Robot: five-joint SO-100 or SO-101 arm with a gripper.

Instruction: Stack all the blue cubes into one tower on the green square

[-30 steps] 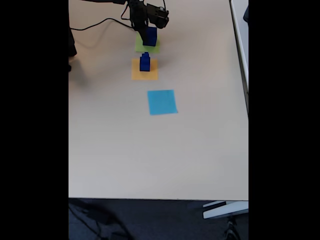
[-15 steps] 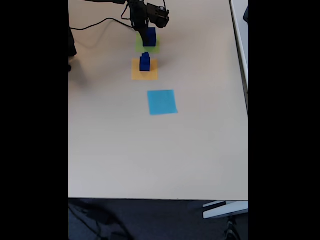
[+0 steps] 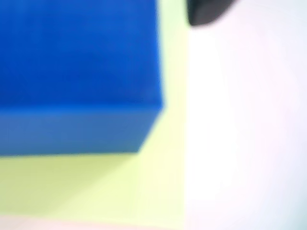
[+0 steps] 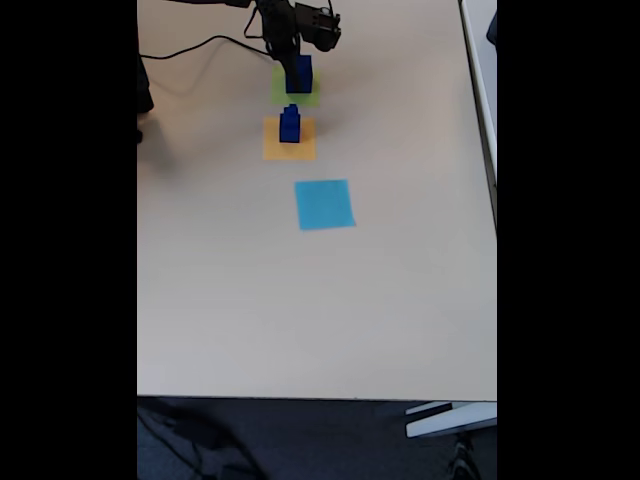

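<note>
A large blue cube (image 4: pixel 299 74) rests on the green square (image 4: pixel 296 96) at the far end of the table in the fixed view. My gripper (image 4: pixel 291 52) hangs just behind and above it, open. In the wrist view the same cube (image 3: pixel 76 72) looms blurred at upper left on the green square (image 3: pixel 96 187). One dark fingertip (image 3: pixel 206 12) stands apart from the cube's right edge, with green paper showing between them. A short stack of smaller blue cubes (image 4: pixel 290 123) stands on an orange square (image 4: pixel 289 146), just in front of the green one.
A flat light blue square (image 4: pixel 324 204) lies nearer the table's middle. A black cable (image 4: pixel 190 48) runs across the far left of the beige table (image 4: pixel 300 310). Another table's edge (image 4: pixel 480 90) borders the right side.
My gripper has opened wider at the large cube, which stays on the green square. The small stack has not moved.
</note>
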